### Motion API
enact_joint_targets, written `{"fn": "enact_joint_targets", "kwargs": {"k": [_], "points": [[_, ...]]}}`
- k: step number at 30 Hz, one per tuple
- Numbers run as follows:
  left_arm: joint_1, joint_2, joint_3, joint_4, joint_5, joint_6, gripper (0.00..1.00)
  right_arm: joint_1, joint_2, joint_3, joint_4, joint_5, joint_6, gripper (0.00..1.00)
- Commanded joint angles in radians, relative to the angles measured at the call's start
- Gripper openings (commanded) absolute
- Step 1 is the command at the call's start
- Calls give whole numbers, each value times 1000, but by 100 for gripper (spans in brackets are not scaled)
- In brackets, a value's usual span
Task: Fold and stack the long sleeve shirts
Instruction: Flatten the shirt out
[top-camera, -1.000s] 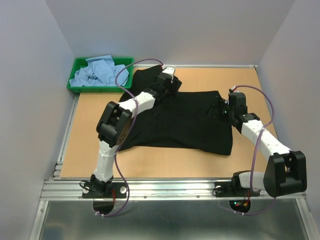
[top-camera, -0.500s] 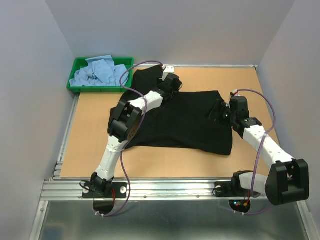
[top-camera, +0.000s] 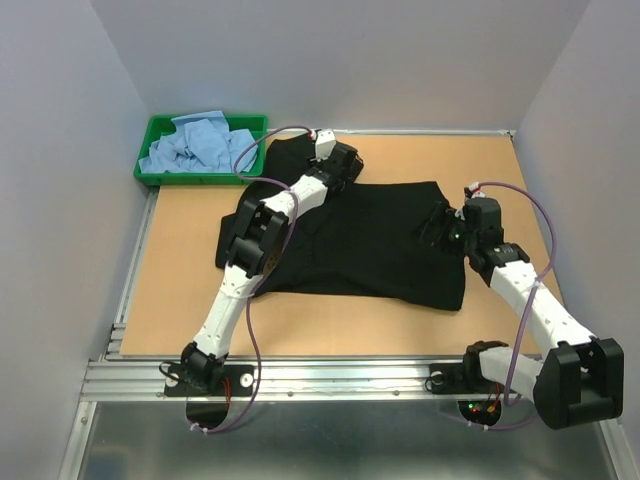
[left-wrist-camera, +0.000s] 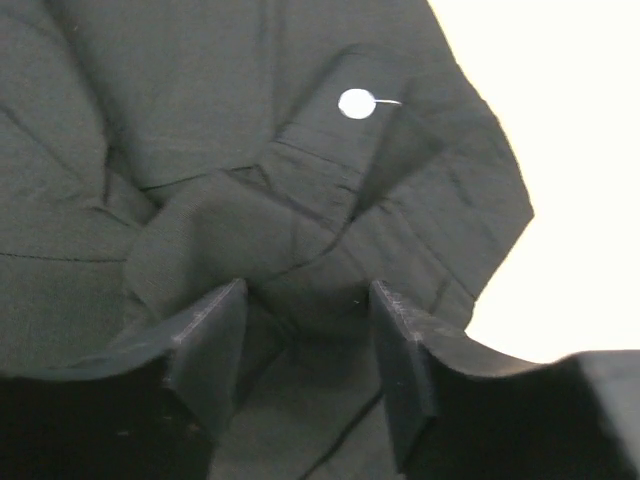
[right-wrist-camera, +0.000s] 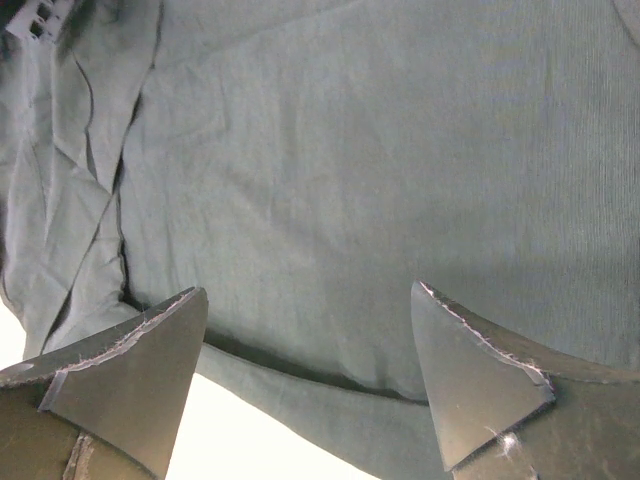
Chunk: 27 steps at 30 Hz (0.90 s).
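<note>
Work surface: tan wooden table (top-camera: 180, 300) boxed in by pale grey walls; the green tray (top-camera: 200, 179) at its far left corner serves as the reference mark
Black shirt (top-camera: 370, 250): spread nearly flat on the table, to the right of the tray and nearer the arm bases; its upper part reaches up just beside the tray's right wall; not yet folded
Light blue shirts (top-camera: 195, 145): crumpled in a heap inside the tray, none laid out
Right gripper (top-camera: 440, 225): well to the right of the tray, low over the black shirt's right edge; jaws spread wide with nothing between them, hem and a strip of bare table below
Left gripper (top-camera: 343, 165): just right of the tray, down on the shirt's upper part; jaws partly apart, loosely bracketing a raised ridge of black cloth, not yet pinching it
Button (left-wrist-camera: 354, 103): small and pale, on a stitched band just beyond the left fingertips
Step in hand (judged): securing two holds on the black shirt ahead of the first fold
Technique (judged): shut the left jaws on the ridge alone, clear of the button; bring the right jaws down astride the hem before closing; lift both holds together so the crease runs straight; carry the cloth away from the tray, not over it
</note>
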Motion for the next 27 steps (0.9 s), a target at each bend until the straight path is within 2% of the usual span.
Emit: {"fn": "enact_joint_targets", "kwargs": {"k": [1, 7, 8, 10, 11, 13, 19, 27], "points": [[27, 1, 63, -82, 13, -82, 60, -1, -28, -34, 4, -17, 0, 87], [37, -12, 19, -109, 61, -124, 33, -1, -38, -37, 3, -14, -13, 88], [39, -18, -3, -109, 71, -125, 24, 0, -39, -39, 4, -15, -15, 88], [43, -31, -23, -105, 81, -131, 14, -1, -39, -42, 4, -18, -15, 88], [45, -50, -42, -96, 84, -130, 3, 0, -39, -43, 4, -21, -15, 88], [45, -78, -59, -83, 81, -118, 0, -1, -40, -40, 4, -24, -21, 88], [45, -210, -76, -51, 99, -38, 0, 0, -31, -32, 4, -11, -43, 88], [45, -379, -171, -34, 228, 37, 0, 0, 0, -25, 6, 3, -55, 88]]}}
